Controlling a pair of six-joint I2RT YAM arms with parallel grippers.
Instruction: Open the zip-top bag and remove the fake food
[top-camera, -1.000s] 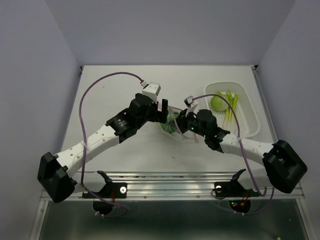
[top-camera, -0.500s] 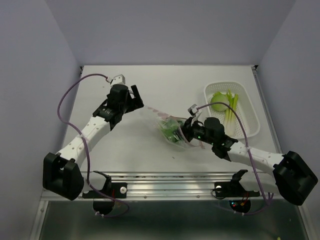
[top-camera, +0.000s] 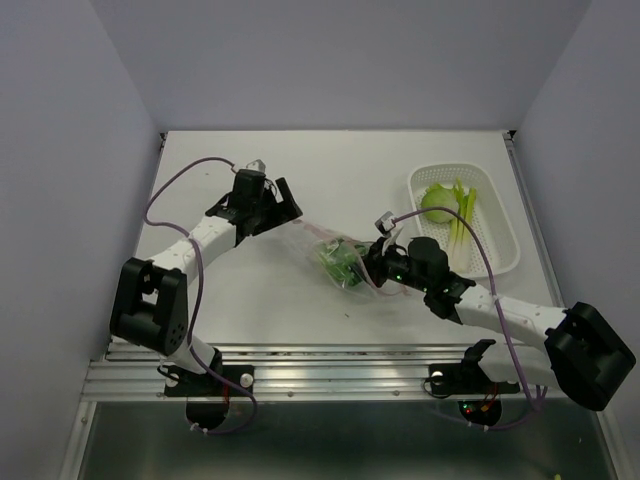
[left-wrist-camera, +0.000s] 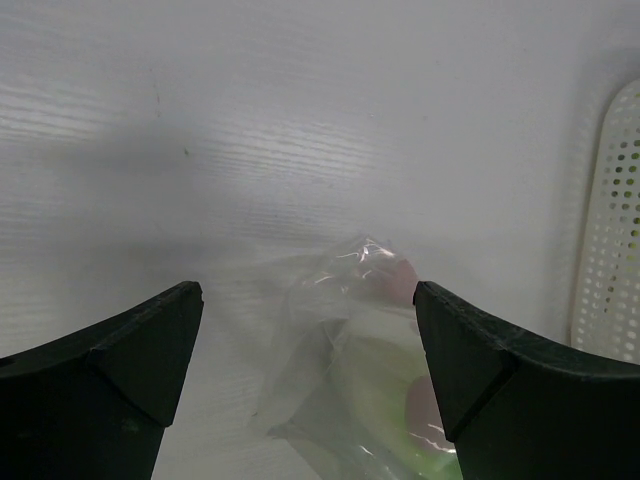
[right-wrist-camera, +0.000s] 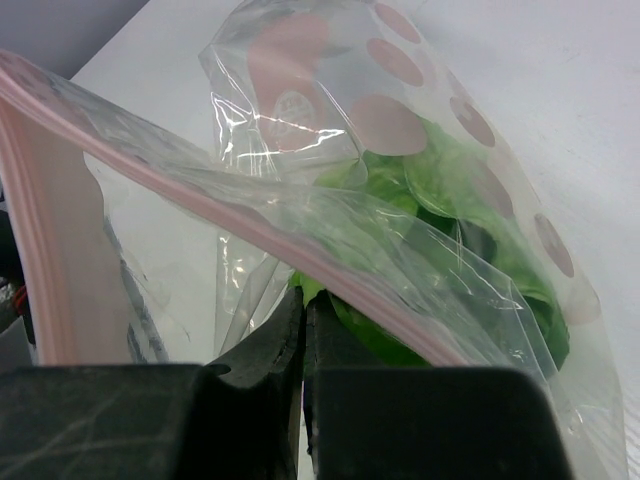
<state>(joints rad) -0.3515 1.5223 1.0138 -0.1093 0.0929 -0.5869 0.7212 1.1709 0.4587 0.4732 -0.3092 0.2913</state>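
While right gripper (right-wrist-camera: 303, 312) pinches the green leafy food in the bag (top-camera: 318, 240), left gripper (top-camera: 290, 205) gapes empty; film looks limp, slippery, but take it at the bag's closed left end.

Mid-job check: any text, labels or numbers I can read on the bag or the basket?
No text can be read.
The bag has only pink dots; a pale mark in one dot is too blurred to read.
The basket shows no lettering.
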